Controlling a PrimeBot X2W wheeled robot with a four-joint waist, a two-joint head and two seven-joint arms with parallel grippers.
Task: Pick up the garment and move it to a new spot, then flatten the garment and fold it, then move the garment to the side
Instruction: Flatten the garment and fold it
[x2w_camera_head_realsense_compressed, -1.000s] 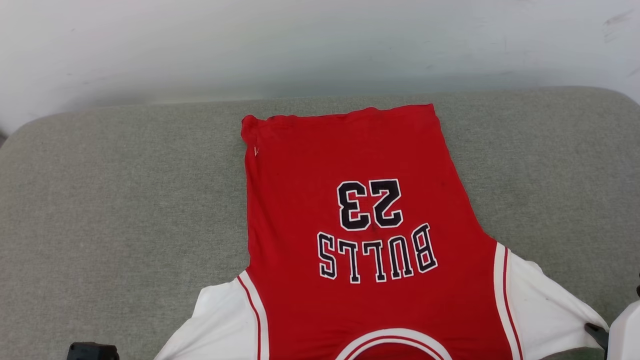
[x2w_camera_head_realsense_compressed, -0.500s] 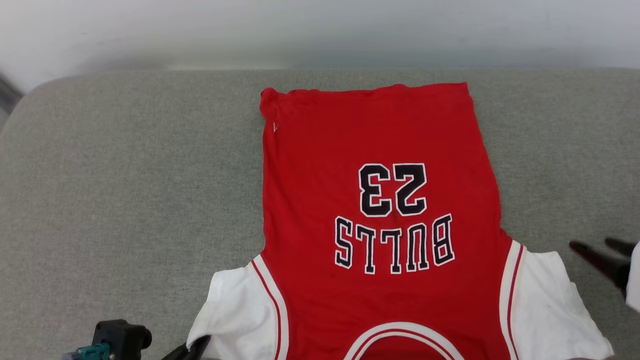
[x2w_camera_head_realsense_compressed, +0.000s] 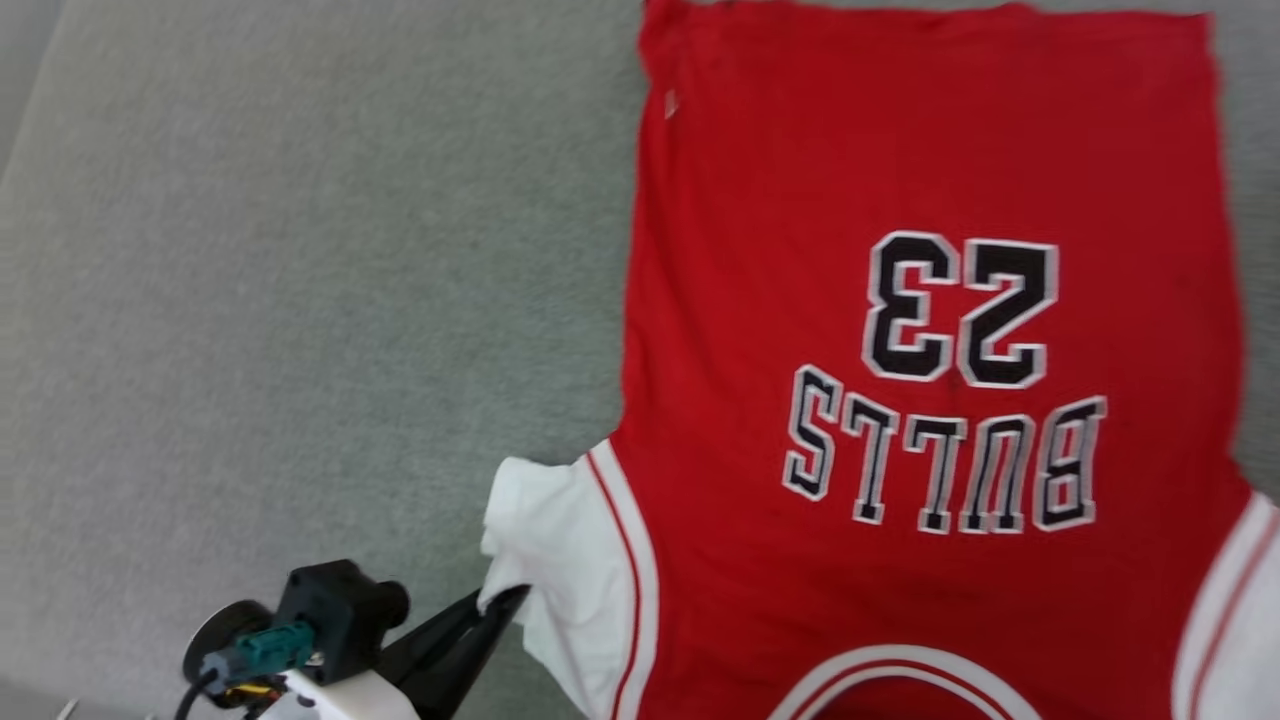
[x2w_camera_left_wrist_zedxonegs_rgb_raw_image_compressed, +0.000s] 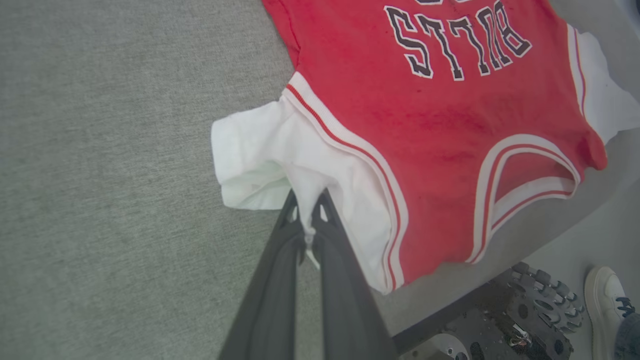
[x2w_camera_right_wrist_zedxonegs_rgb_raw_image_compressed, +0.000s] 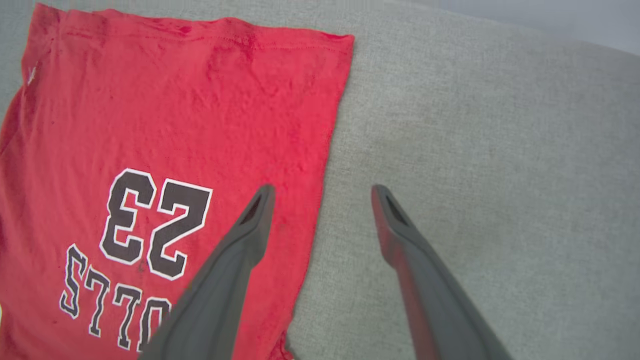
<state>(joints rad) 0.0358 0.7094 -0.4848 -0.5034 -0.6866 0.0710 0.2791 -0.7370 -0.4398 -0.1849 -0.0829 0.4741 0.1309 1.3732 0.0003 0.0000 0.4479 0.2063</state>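
Note:
The garment (x2w_camera_head_realsense_compressed: 900, 170) lies spread on the grey padded table (x2w_camera_head_realsense_compressed: 300, 280), "BULLS 23" side up and upside down to me, its hem at the far end. My left gripper (x2w_camera_head_realsense_compressed: 500, 600) is shut on the edge of the white left sleeve (x2w_camera_left_wrist_zedxonegs_rgb_raw_image_compressed: 265, 150), which bunches up between the fingertips in the left wrist view, where the left gripper (x2w_camera_left_wrist_zedxonegs_rgb_raw_image_compressed: 309, 205) rises from the bottom edge. My right gripper (x2w_camera_right_wrist_zedxonegs_rgb_raw_image_compressed: 322, 192) hovers open over the garment's (x2w_camera_right_wrist_zedxonegs_rgb_raw_image_compressed: 165, 125) right side edge, one finger above the red cloth, the other above bare table. Nothing sits between its fingers.
The table's near edge (x2w_camera_left_wrist_zedxonegs_rgb_raw_image_compressed: 500, 280) runs along the collar end of the shirt. Below it are the robot's dark base (x2w_camera_left_wrist_zedxonegs_rgb_raw_image_compressed: 530, 310) and a person's white shoe (x2w_camera_left_wrist_zedxonegs_rgb_raw_image_compressed: 605, 300). Bare grey surface lies to the left of the garment.
The head camera has tilted down and moved closer. My right gripper let go of the right sleeve and opened, then moved up along the shirt's right edge. The left gripper still pinches the left sleeve.

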